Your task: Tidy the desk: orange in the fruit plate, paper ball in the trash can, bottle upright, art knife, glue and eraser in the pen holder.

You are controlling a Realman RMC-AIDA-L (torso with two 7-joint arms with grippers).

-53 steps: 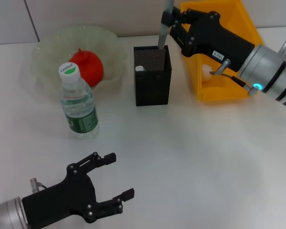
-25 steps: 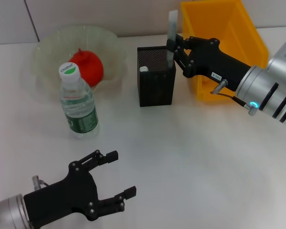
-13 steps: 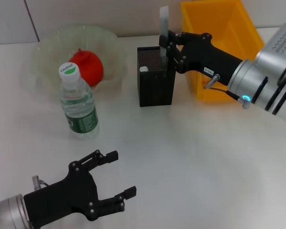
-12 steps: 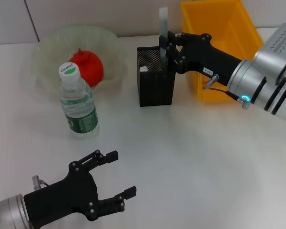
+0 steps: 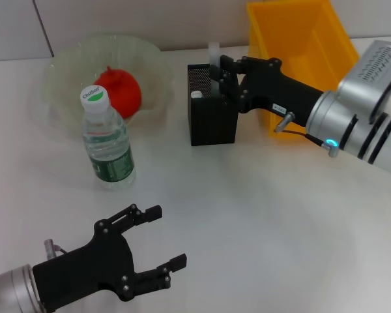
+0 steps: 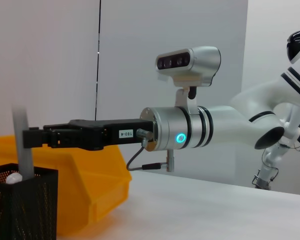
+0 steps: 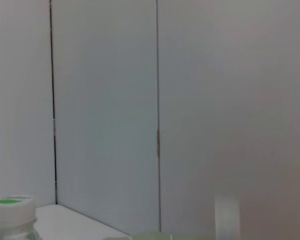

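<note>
White desk (image 5: 260,215); art knife (image 5: 214,59) upright.

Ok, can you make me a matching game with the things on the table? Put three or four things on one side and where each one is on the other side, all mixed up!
Things:
1. red-orange round fruit
2. clear plastic water bottle with a green-topped cap
3. grey flat art knife
4. black left gripper

Places:
A. standing upright on the table in front of the plate
B. held with its lower end inside the black mesh pen holder
C. open, low near the table's front edge
D. inside the clear fruit plate

Pairs: 1-D, 2-A, 3-B, 4-C
</note>
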